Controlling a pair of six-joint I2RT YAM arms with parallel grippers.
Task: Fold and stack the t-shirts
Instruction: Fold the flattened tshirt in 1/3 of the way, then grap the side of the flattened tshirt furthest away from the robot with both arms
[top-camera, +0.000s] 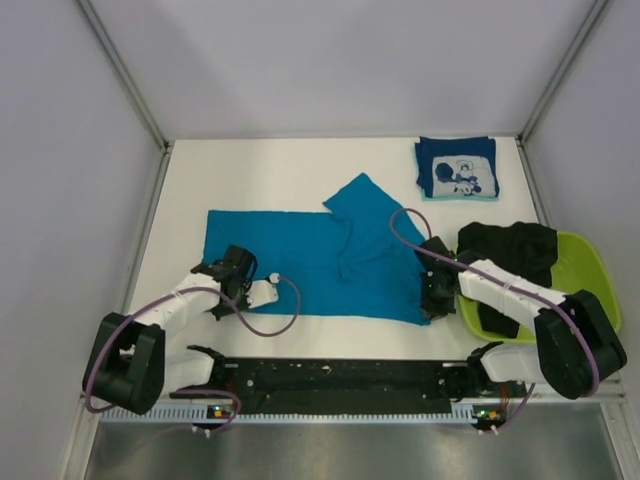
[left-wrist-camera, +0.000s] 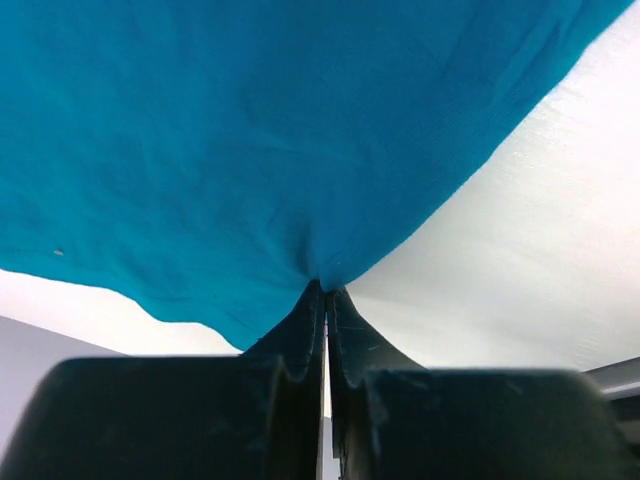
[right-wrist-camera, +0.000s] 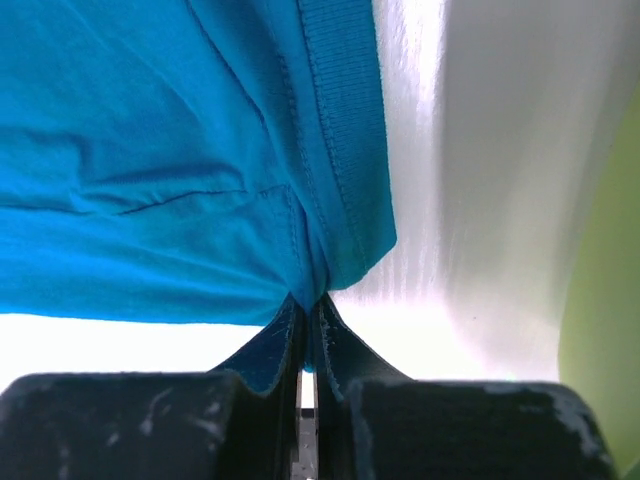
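Observation:
The teal-blue t-shirt lies spread on the white table, one sleeve folded up toward the back. My left gripper is shut on its near left edge; in the left wrist view the cloth is pinched between the closed fingers. My right gripper is shut on its near right corner, at the ribbed hem. The navy t-shirt with white cartoon print lies folded at the back right. The black t-shirt is heaped in the basin.
The lime-green plastic basin stands at the right edge beside my right arm, and its wall shows in the right wrist view. Metal frame posts and grey walls bound the table on the left, right and back.

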